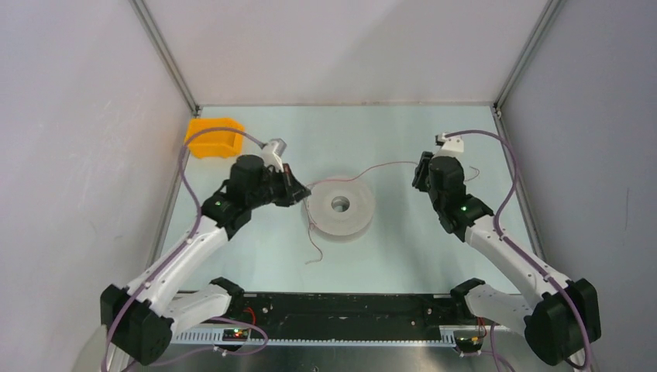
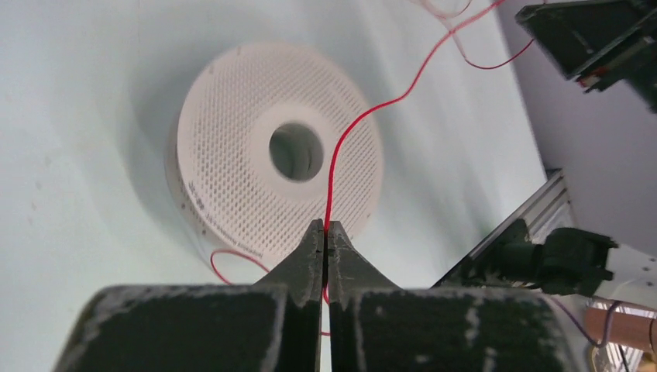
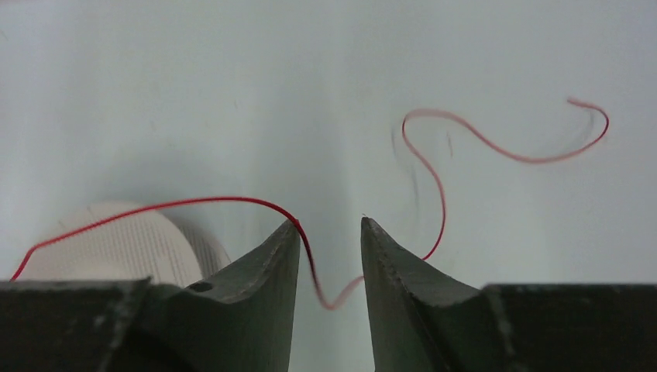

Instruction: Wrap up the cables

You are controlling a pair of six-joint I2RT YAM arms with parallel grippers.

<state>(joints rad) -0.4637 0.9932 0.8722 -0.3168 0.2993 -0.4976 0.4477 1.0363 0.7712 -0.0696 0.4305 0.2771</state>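
Observation:
A thin red cable arcs from the left gripper across to the right gripper, above a white perforated spool lying flat at the table's middle. My left gripper is at the spool's left rim, shut on the cable, which rises from the fingertips over the spool. A loose tail trails off the spool's near side. My right gripper is open; the cable drapes over its left fingertip, sags slack between the fingers, then curls away on the table.
An orange bin sits at the back left corner. Grey enclosure walls close in both sides and the back. A black rail runs along the near edge between the arm bases.

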